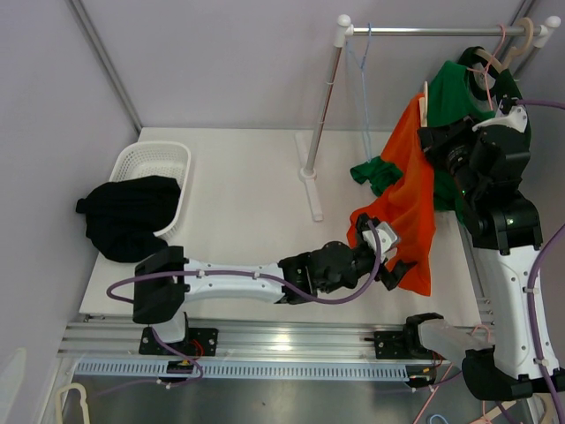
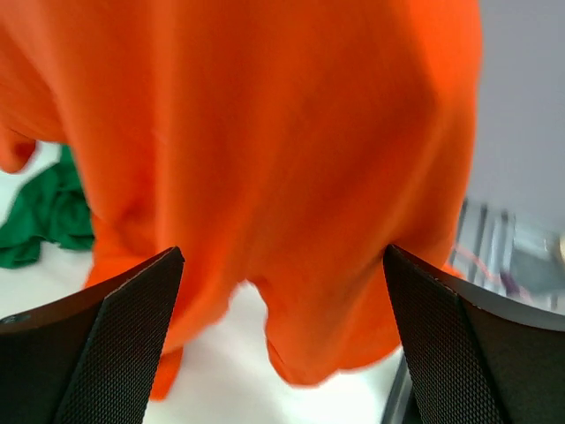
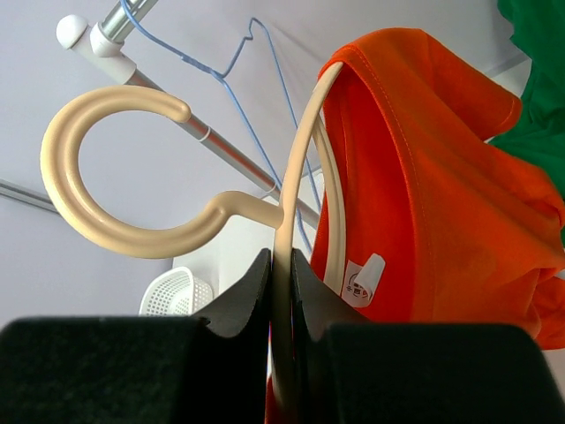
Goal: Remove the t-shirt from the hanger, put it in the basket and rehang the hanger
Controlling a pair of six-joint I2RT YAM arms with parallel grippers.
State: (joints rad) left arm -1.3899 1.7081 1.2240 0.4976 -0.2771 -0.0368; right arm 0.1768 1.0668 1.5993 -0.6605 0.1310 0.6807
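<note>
Right gripper (image 3: 281,261) is clamping the hanger (image 3: 132,240); left gripper (image 2: 282,250) (wide open) should be enclosing the t-shirt (image 2: 265,132) hem ahead.

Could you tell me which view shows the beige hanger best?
Right wrist view: the beige hanger, hook included, sits close-up in the right hand. Top view shows only a sliver; left wrist view, none of it.
</note>
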